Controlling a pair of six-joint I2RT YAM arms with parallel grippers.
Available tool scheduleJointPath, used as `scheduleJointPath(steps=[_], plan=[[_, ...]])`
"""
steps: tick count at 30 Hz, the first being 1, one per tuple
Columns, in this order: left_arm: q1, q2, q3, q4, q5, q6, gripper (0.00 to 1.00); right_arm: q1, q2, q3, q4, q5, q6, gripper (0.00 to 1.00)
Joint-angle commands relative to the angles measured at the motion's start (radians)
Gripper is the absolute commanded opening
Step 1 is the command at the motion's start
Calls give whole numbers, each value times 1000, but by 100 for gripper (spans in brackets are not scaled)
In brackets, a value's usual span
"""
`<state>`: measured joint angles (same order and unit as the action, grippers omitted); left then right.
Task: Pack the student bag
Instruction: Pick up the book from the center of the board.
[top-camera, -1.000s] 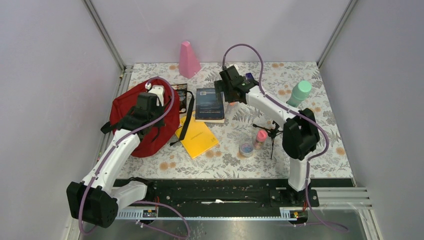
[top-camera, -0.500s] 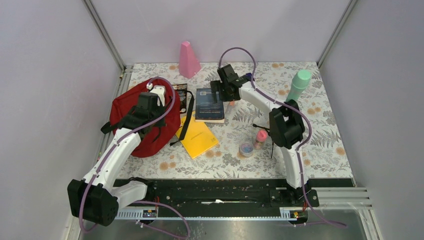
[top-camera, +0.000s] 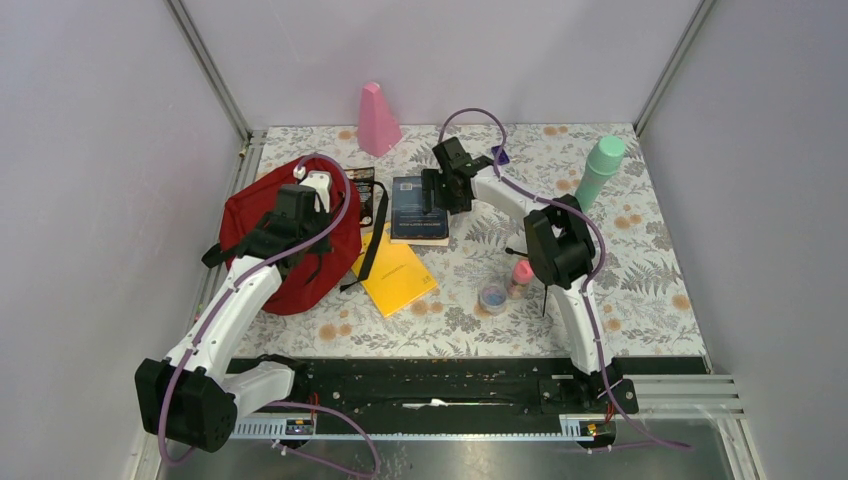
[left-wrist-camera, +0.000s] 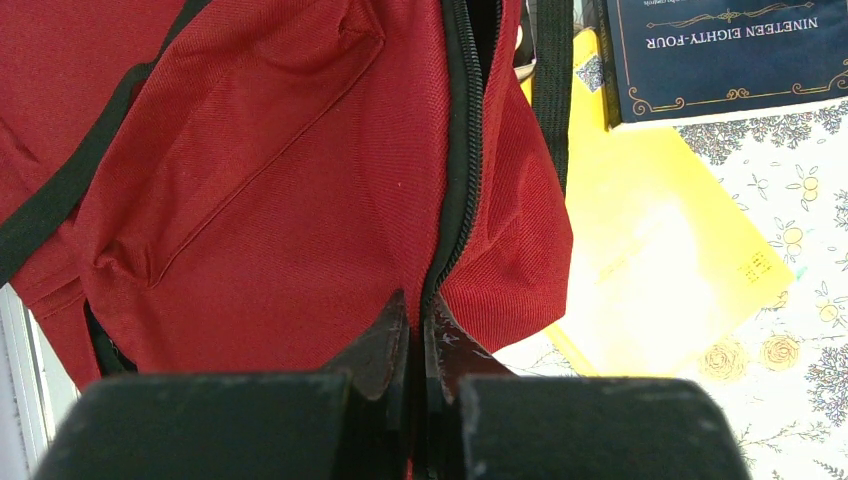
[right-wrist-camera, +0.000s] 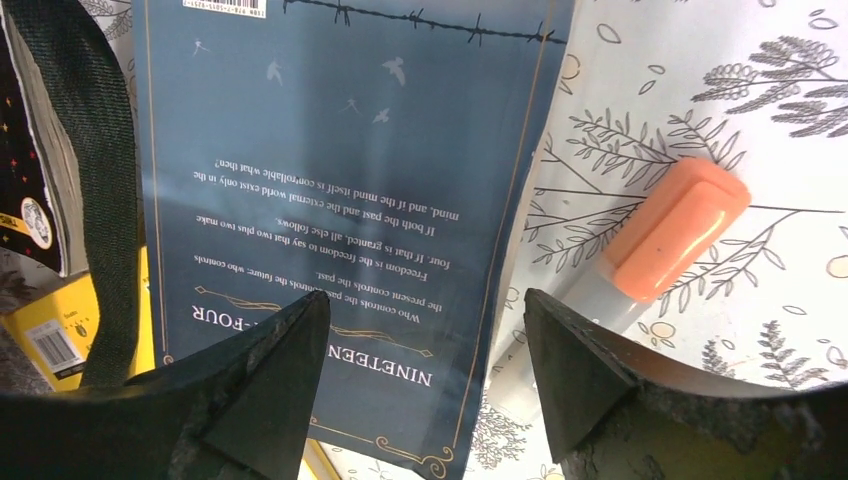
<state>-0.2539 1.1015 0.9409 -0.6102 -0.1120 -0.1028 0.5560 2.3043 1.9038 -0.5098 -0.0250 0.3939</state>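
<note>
Student bag (top-camera: 245, 215) zipper pinched by left gripper (left-wrist-camera: 415, 310) — wrist view only; right gripper (right-wrist-camera: 425, 300) wide over book (right-wrist-camera: 350, 150).

My tool (left-wrist-camera: 415, 320) sits at the near edge, its fingers pressed together on the black zipper (left-wrist-camera: 462, 150) of the student bag (left-wrist-camera: 270, 180), whose red fabric fills the left and middle. A black strap (left-wrist-camera: 60, 205) crosses the bag's left side. To the right, a yellow booklet (left-wrist-camera: 660, 250) lies on the flowered bench (left-wrist-camera: 800, 210), partly under the bag. A dark blue book (left-wrist-camera: 720, 50) titled NINETEEN EIGHTY-FOUR lies at the booklet's far edge.
</note>
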Motion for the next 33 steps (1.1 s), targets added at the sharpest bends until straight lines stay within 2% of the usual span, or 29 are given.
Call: scheduleJointPath(steps=[1, 13, 21, 29, 32, 33], plan=[[2, -28, 10, 76, 18, -6, 0, -5, -15, -40, 63, -66, 63, 77], [3, -21, 9, 76, 27, -7, 0, -1, -72, -187, 270, -225, 256, 70], [3, -23, 7, 76, 34, -8, 0, 8, -124, -265, 415, -223, 365, 66], [2, -32, 2, 76, 35, -9, 0, 55, -114, -297, 457, -144, 436, 72], [2, -32, 1, 76, 40, -11, 0, 75, -124, -343, 500, -113, 476, 68], [2, -31, 1, 76, 40, -11, 0, 79, -126, -353, 539, -104, 484, 62]])
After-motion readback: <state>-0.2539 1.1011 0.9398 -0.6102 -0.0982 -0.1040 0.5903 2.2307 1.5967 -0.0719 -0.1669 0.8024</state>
